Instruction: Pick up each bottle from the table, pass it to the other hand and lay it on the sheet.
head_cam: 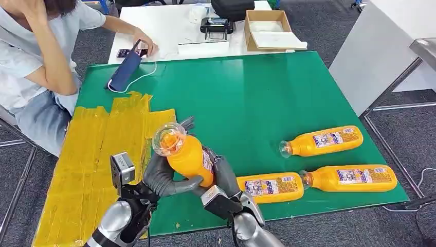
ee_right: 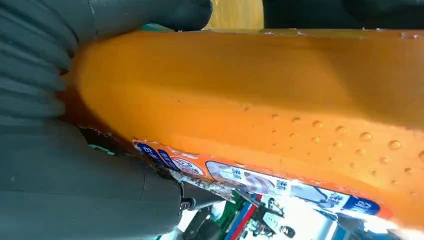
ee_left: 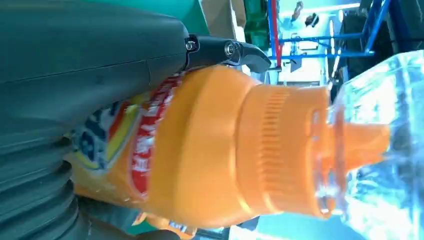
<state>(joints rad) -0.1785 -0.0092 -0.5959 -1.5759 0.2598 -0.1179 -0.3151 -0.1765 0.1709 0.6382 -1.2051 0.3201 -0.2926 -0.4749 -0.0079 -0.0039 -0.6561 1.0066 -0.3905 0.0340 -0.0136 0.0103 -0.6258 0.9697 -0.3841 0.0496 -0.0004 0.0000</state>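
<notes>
Low in the frame, the left hand point(head_cam: 163, 177) and right hand point(head_cam: 222, 177) both clamp one orange bottle point(head_cam: 186, 154), raised upright above the green surface point(head_cam: 247, 98): the hand-over, by my reading. Next, one hand must let go (which one, I cannot tell) before the bottle goes onto the yellow sheet point(head_cam: 87, 154) at left. Three more bottles point(head_cam: 321, 141) lie at lower right.

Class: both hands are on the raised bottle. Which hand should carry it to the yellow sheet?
Left hand: it grips the bottle and is nearer the yellow sheet; right hand is farther.
</notes>
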